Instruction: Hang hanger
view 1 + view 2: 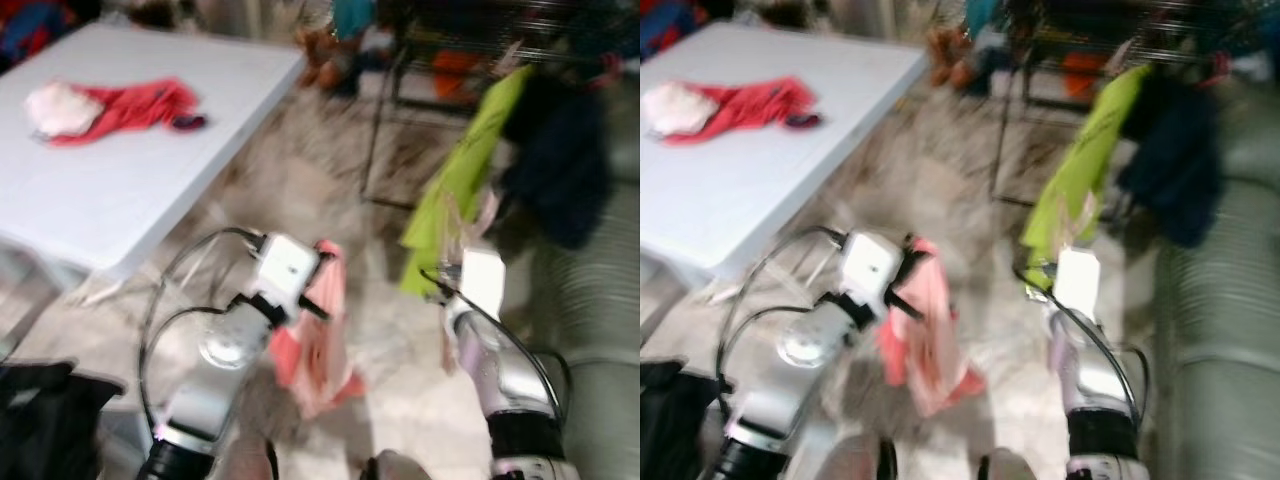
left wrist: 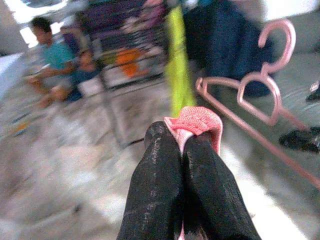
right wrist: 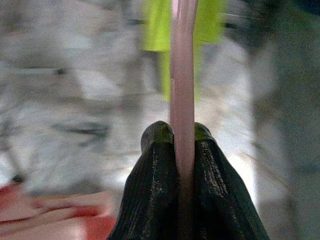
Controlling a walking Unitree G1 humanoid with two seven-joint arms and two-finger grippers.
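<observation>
- Pink cloth [image 1: 318, 340] hangs from the left gripper [image 2: 183, 137], whose two black fingers [image 2: 157, 185] are clenched on a fold of it; the cloth droops over the pale floor [image 1: 420, 400].
- The right gripper [image 3: 183, 131] is clamped on a pink hanger [image 2: 260, 87], the bar running straight up between its fingers toward twelve o'clock in the right wrist view.
- From the head camera, the hanger sits at about two o'clock from the pink cloth, in front of a lime-green garment [image 1: 462, 175].
- A dark garment [image 1: 560, 170] hangs just beside the green one, on a clothes rack [image 1: 440, 60].
- A white table [image 1: 120, 190] lies at ten o'clock, carrying a red garment [image 1: 120, 108].
- The eye views are blurred.
</observation>
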